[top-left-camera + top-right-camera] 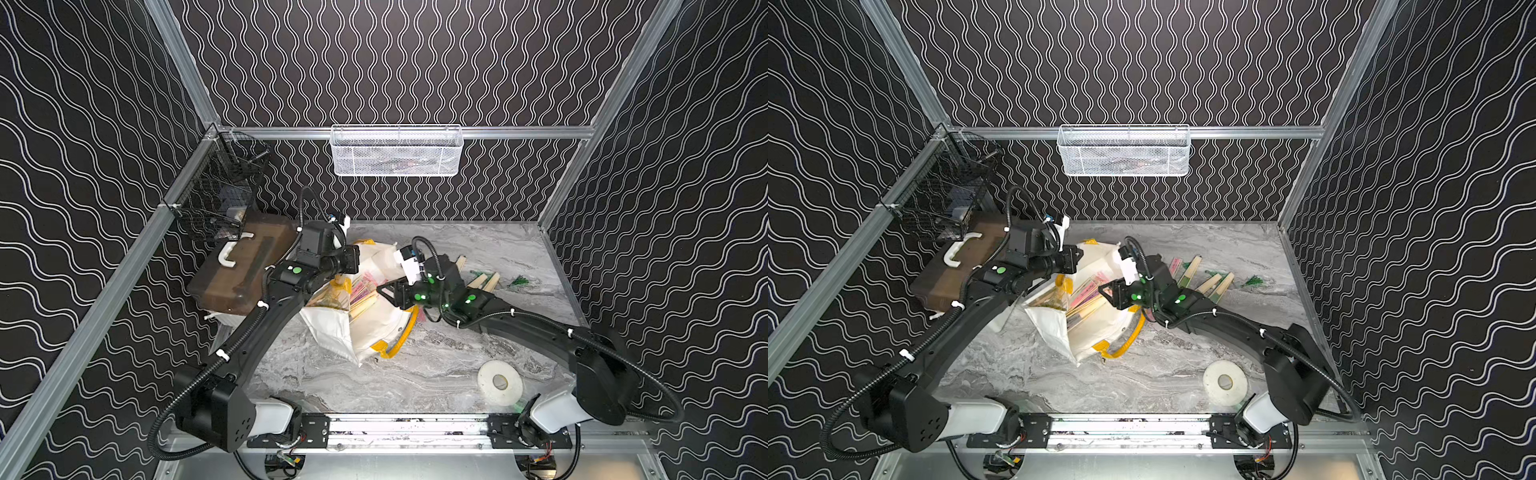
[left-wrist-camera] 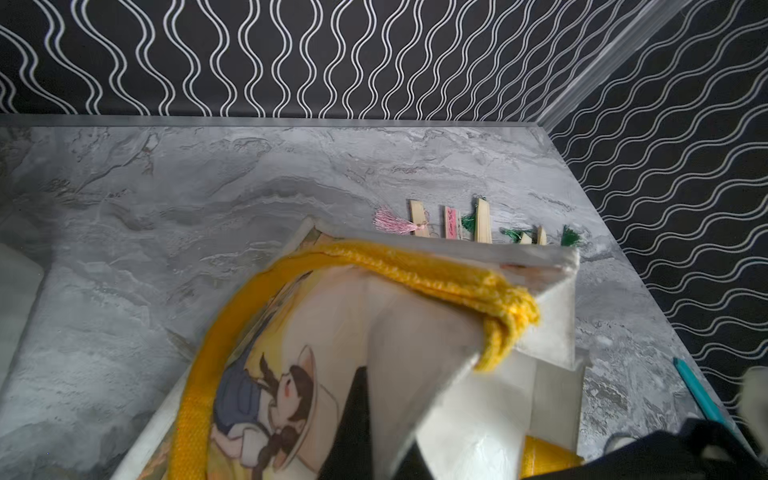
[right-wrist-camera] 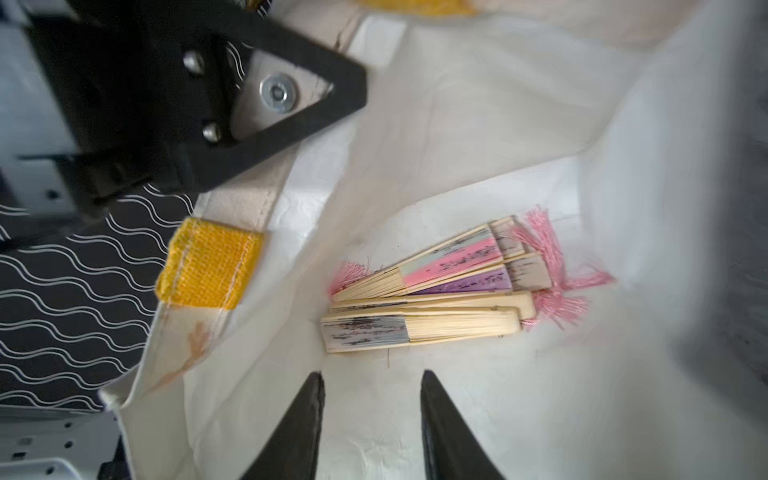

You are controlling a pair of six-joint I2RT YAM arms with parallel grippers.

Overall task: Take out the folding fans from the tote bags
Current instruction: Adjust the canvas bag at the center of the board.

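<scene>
While left gripper (image 3: 340, 89) jaws clamp the tote bag (image 3: 457, 124) rim, right gripper (image 3: 372, 374) jaws stand apart, empty, over folding fans (image 3: 432, 299) on the bag floor; further fans (image 1: 1208, 284) lie on the surface (image 1: 1142, 374). Step, apparently: reach-in. Next: lower, close across one fan.

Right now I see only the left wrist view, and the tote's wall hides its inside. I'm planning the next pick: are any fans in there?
Observer: Yes. The right wrist view shows a bundle of folding fans lying inside the tote bag, pink tassels showing.
Operator: Is the right pincer carrying one?
Observer: No. The right pincer is open and empty, pointing into the bag, short of the bundle.
Operator: Anything loose near the right arm?
Observer: A white tape roll lies on the table near its base.
</scene>
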